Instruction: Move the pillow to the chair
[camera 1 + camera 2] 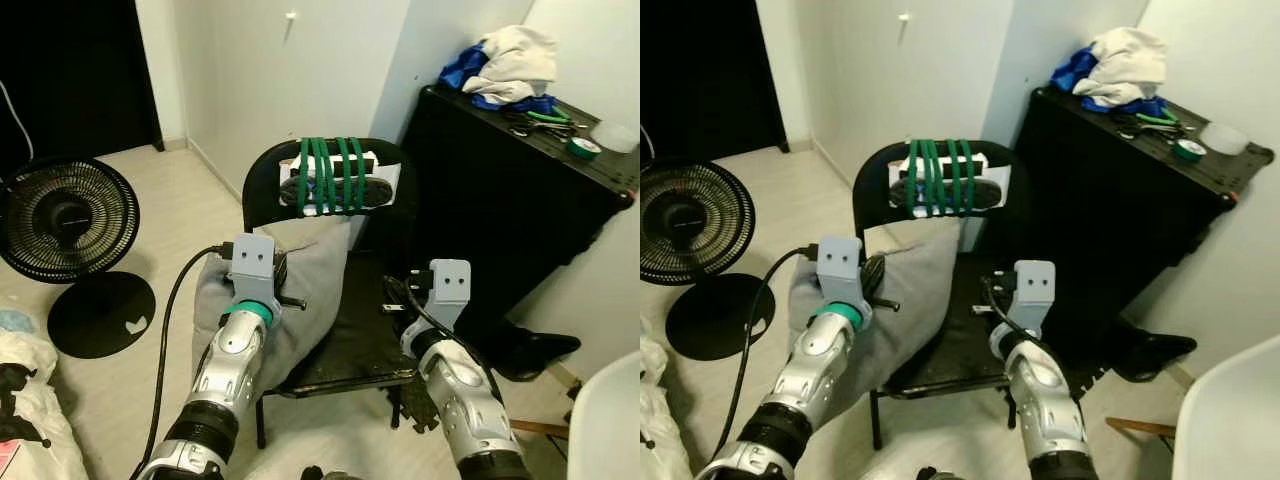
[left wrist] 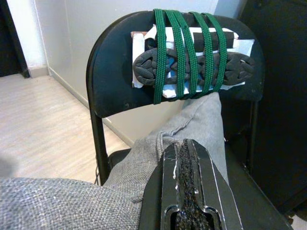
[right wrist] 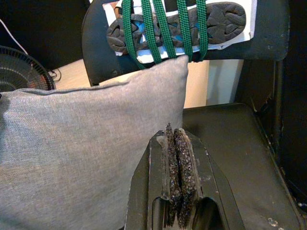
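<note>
Left gripper [image 2: 192, 187] pressed together, arm outstretched over grey pillow [image 3: 72, 143] (draped on black chair [image 1: 355, 330]), right gripper [image 3: 175, 179] pressed together above the seat

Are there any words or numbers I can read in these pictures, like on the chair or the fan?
No readable words or numbers anywhere.
Fan: no label that can be read.
Fan base: a small pale mark, a shape and not a letter.
Chair back: green straps over white paper, no print showing.
Black cabinet top: tape roll and clutter, too small to read.
Pillow: plain grey.
</note>
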Available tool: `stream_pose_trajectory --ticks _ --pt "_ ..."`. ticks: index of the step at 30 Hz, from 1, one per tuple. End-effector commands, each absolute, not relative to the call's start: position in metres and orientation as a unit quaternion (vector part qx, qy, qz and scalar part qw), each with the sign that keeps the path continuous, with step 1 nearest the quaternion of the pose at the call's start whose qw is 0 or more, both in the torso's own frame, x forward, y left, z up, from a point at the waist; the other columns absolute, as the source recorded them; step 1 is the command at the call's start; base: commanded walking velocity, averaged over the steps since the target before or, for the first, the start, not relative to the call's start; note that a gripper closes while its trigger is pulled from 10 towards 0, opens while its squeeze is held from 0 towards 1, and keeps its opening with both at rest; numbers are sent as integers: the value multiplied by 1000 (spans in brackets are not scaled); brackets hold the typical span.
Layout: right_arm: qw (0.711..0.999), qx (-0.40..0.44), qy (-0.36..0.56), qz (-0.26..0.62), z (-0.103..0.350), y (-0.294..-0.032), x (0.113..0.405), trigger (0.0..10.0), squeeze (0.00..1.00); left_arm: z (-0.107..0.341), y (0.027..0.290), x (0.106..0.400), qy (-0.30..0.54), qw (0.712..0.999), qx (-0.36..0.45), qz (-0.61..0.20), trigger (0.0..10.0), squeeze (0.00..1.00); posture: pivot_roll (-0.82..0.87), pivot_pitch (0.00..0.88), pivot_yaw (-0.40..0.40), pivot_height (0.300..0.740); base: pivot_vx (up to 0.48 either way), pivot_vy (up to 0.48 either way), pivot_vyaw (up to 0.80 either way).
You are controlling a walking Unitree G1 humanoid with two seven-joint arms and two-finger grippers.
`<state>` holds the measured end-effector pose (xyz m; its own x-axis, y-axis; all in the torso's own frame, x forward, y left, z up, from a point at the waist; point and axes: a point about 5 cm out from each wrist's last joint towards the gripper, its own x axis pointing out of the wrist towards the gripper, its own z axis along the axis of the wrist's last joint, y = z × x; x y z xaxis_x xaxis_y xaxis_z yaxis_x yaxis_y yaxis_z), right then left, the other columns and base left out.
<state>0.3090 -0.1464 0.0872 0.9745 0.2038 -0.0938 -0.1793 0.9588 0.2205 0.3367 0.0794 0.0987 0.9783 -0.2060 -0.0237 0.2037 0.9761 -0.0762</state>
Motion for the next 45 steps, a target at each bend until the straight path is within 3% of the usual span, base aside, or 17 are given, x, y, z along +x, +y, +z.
stream_pose_trajectory --ticks 1,37,45 --pt "989 104 60 86 87 -154 308 10000 0 114 71 340 -19 992 -41 -116 10000 0 -57 0 -62 740 0 0 0" --pt "990 94 61 88 89 -157 309 10000 0 112 69 340 -12 993 -52 -103 10000 0 -70 0 -71 615 0 0 0" --pt "993 -4 58 107 83 -157 302 10000 0 111 68 340 -11 993 -51 -102 10000 0 -78 0 -69 615 0 0 0"
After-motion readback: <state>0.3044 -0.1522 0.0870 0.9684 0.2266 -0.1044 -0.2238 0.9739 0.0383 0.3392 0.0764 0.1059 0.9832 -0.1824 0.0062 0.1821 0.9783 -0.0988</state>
